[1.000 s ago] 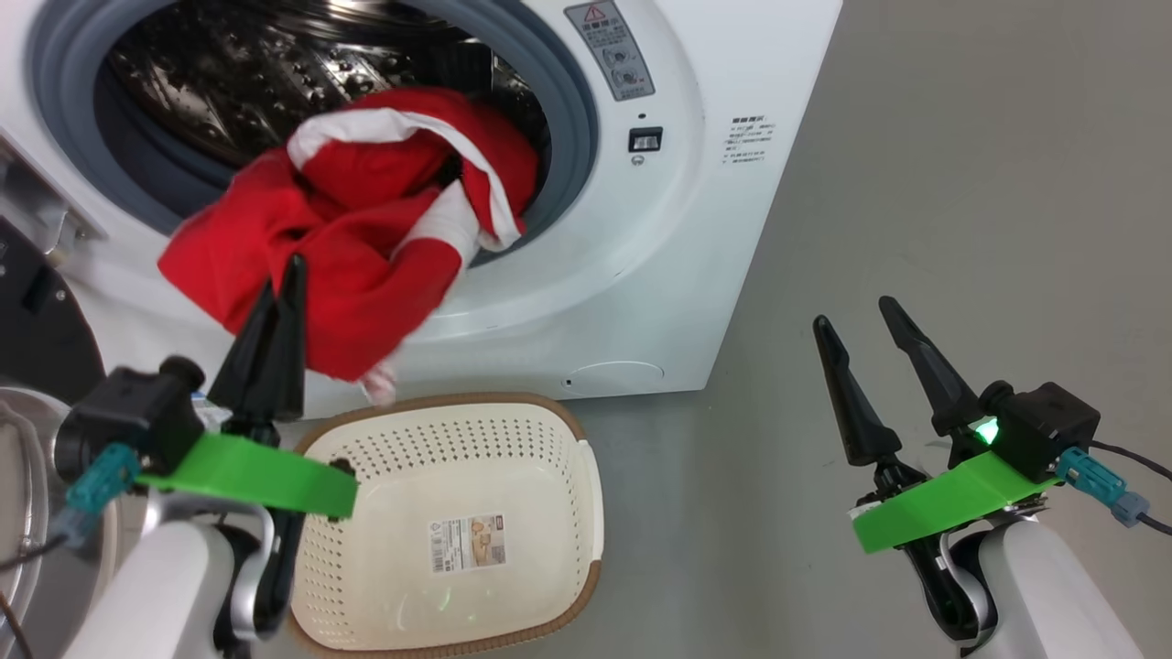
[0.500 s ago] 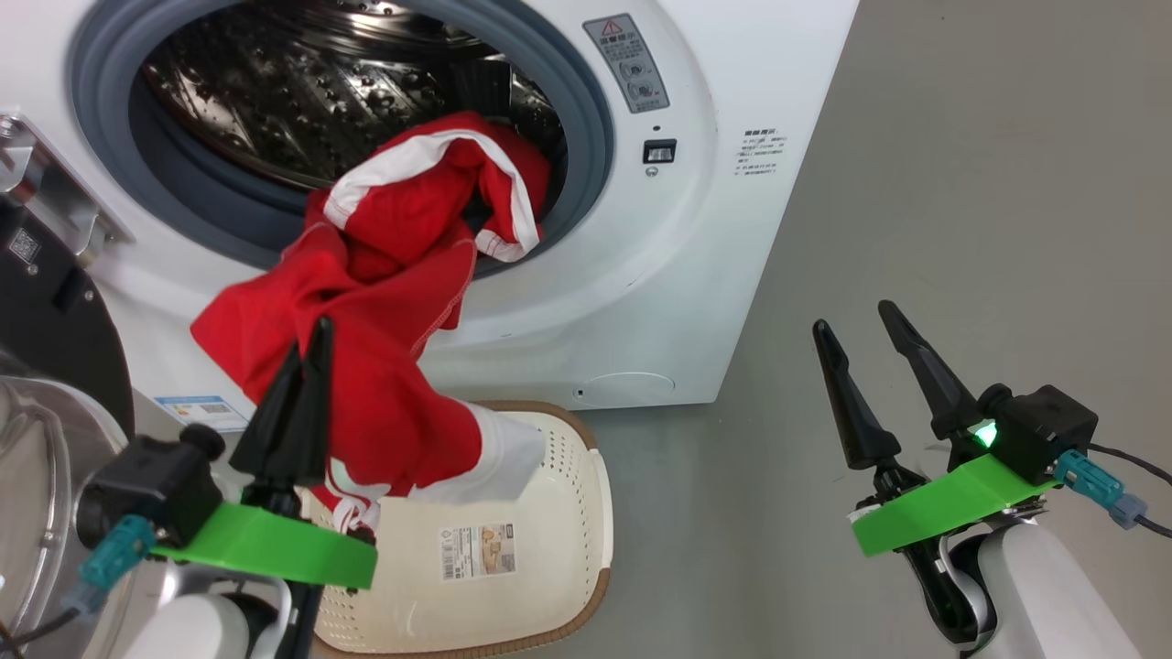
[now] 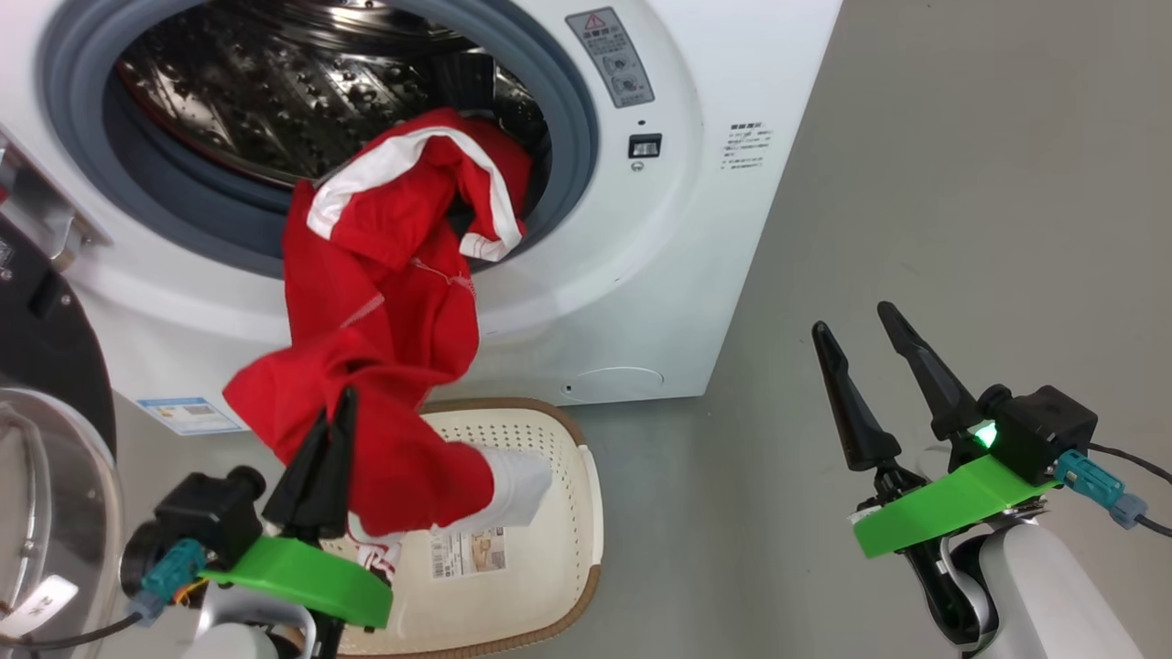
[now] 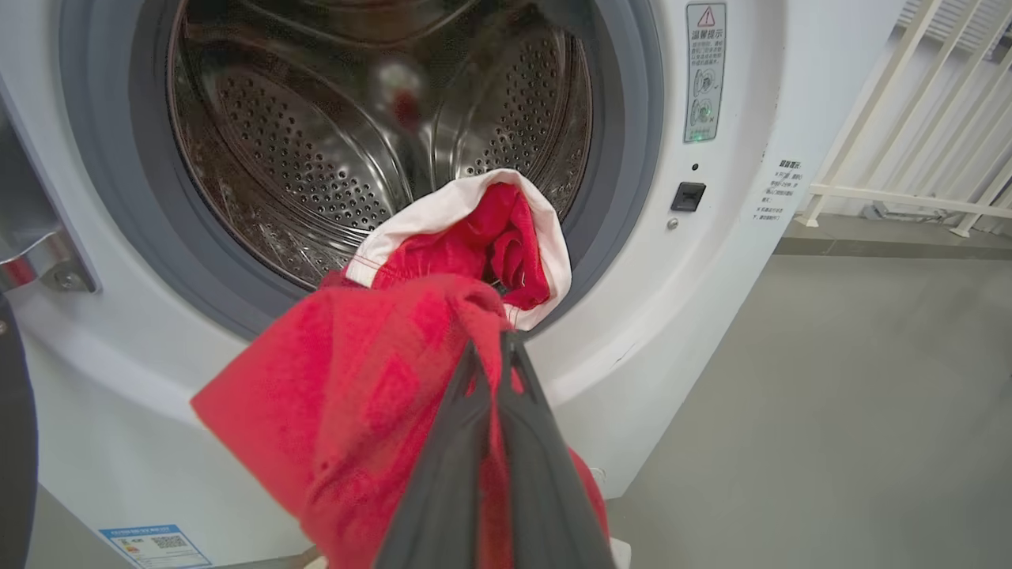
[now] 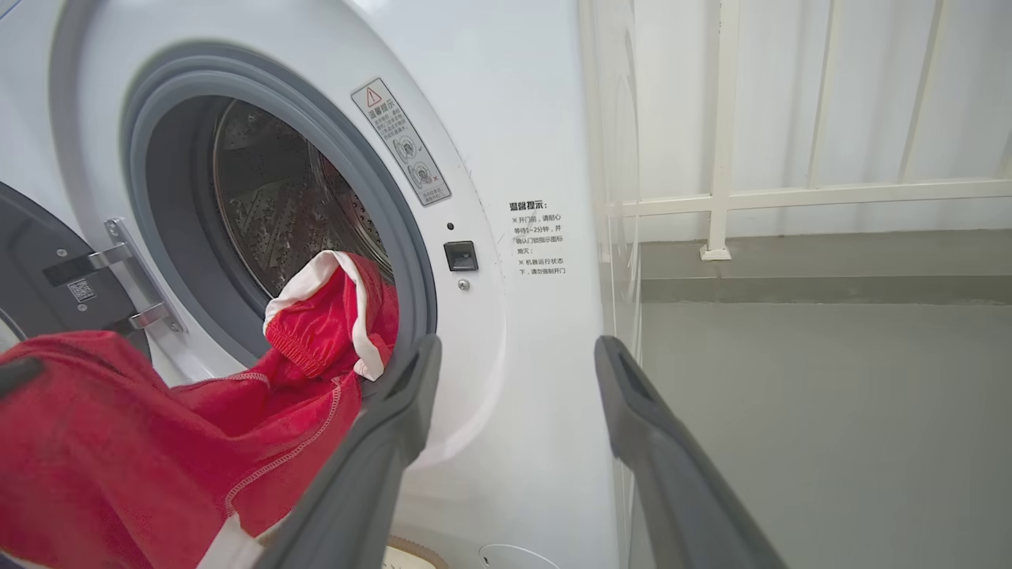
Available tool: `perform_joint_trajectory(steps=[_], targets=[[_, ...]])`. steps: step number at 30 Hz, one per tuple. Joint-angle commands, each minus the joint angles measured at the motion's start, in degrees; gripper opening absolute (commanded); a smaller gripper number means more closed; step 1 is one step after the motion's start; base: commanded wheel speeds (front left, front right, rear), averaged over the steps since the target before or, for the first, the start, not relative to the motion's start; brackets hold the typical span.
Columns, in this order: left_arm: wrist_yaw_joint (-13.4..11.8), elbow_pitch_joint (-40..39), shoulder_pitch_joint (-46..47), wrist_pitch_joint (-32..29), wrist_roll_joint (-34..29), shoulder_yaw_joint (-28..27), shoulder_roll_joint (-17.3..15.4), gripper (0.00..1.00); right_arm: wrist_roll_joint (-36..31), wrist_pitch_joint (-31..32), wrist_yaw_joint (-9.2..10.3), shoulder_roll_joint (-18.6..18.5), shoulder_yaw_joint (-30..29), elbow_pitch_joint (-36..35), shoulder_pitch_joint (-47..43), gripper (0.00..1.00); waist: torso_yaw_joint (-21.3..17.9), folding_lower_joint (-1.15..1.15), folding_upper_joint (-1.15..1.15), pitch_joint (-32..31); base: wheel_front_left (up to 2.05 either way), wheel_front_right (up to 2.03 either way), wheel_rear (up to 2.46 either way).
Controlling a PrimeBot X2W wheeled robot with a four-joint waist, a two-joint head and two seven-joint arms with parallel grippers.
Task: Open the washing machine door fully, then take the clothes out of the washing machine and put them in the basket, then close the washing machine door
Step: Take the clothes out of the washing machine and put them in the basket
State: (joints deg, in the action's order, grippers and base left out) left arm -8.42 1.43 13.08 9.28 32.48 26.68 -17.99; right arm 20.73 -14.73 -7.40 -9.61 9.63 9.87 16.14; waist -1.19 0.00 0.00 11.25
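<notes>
The white washing machine (image 3: 696,229) stands with its steel drum (image 4: 332,134) open. Its black washing machine door (image 3: 37,339) is swung out at the left, with the glass bowl below it. The red clothes (image 3: 385,302) with white trim trail from the drum's lower rim down over the basket (image 3: 572,540). A white-edged end hangs inside the basket. My left gripper (image 3: 341,398) is shut on the clothes' red fabric (image 4: 371,395) above the basket's left side. My right gripper (image 3: 851,316) is open and holds nothing, over the floor to the right of the machine.
Grey floor (image 3: 961,183) lies to the right of the machine and the basket. A white railing (image 5: 791,197) runs behind the machine's right side. A blue label (image 3: 188,414) marks the machine's lower left corner.
My left gripper has drawn down and back toward me with the clothes, pulling more fabric out of the drum; the loose end now hangs into the basket. The right arm has kept still.
</notes>
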Motion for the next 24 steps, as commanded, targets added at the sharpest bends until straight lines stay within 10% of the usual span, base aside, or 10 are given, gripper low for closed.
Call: perform_joint_trajectory(steps=[1, 24], targets=[[0.6, 0.3, 0.9, 0.9, 0.7, -1.9, -1.1, 0.00, 0.3, -0.3, -0.09, -0.2, 1.3, -1.4, -0.4, 1.00, -0.4, 0.00, 0.00, 0.3, 0.00, 0.00, 0.00], [10.7, 38.2, 13.4, 5.0, 3.5, -0.7, 5.1, 0.00, -0.4, -0.3, -0.09, 0.3, 0.9, -2.8, 1.8, 1.00, -4.8, 0.00, 0.00, 7.0, 0.00, 0.00, 0.00]])
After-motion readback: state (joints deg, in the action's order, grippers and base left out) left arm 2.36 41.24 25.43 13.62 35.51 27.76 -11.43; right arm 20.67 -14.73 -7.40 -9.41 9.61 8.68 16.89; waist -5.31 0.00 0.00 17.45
